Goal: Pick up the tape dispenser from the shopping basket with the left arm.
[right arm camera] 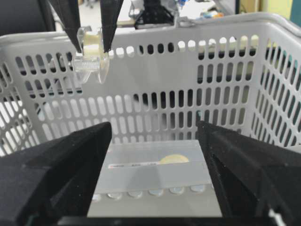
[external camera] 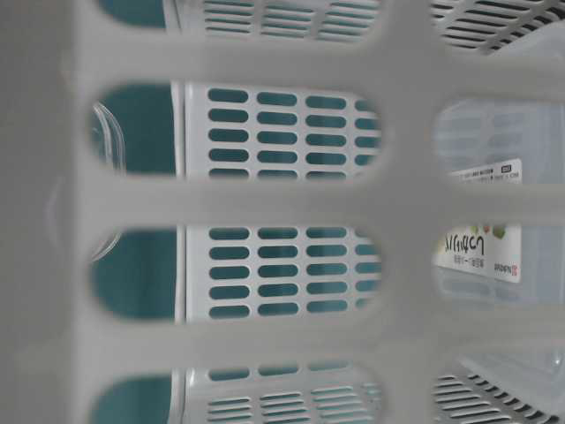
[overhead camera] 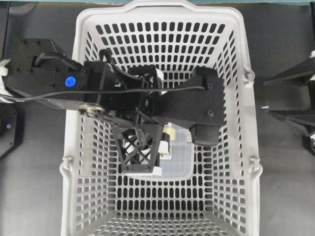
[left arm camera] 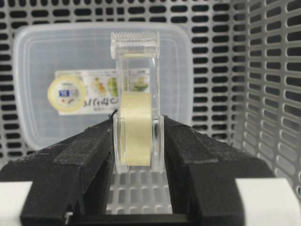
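Note:
The tape dispenser (left arm camera: 136, 127) is clear plastic with a cream-yellow roll and a toothed cutter on top. My left gripper (left arm camera: 138, 141) is shut on its round body, both black pads pressed against the sides. In the right wrist view the dispenser (right arm camera: 91, 61) hangs between the left fingers (right arm camera: 70, 19), well above the basket floor. From overhead the left gripper (overhead camera: 158, 156) is inside the light-grey shopping basket (overhead camera: 246, 147), and the dispenser (overhead camera: 170, 133) is mostly hidden under it. My right gripper (right arm camera: 155, 136) is open and empty.
A larger clear lidded box (left arm camera: 42, 61) with a printed Japanese label lies on the basket floor below the dispenser. It also shows overhead (overhead camera: 183, 157) and between the right jaws (right arm camera: 155, 165). The basket's slotted wall (external camera: 265, 199) fills the table-level view. Black pointed arm parts (overhead camera: 295, 93) stand outside, right.

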Robot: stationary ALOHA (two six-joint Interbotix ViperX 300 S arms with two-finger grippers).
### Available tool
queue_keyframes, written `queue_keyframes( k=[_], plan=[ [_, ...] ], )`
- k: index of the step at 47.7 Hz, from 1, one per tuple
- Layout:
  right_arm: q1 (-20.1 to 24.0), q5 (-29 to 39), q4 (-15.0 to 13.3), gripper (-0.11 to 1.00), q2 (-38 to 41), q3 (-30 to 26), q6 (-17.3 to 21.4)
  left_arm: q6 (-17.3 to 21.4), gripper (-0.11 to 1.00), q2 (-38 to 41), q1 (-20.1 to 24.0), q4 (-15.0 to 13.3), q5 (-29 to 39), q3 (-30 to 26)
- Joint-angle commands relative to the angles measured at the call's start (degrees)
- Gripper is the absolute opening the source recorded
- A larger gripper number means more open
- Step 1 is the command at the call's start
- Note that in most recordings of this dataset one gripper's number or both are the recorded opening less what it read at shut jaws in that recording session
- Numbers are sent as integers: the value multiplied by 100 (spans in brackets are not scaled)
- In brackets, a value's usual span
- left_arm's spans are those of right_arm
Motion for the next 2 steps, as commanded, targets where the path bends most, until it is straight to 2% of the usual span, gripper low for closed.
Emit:
queue_keyframes(
  k=[1,2],
  plan=[
    [0,-18,18,71,26,-35,0,0,29,-79,-26,18,-26,-53],
    [0,-26,18,71,26,-35,0,0,29,-79,-26,18,-18,-53]
  ],
)
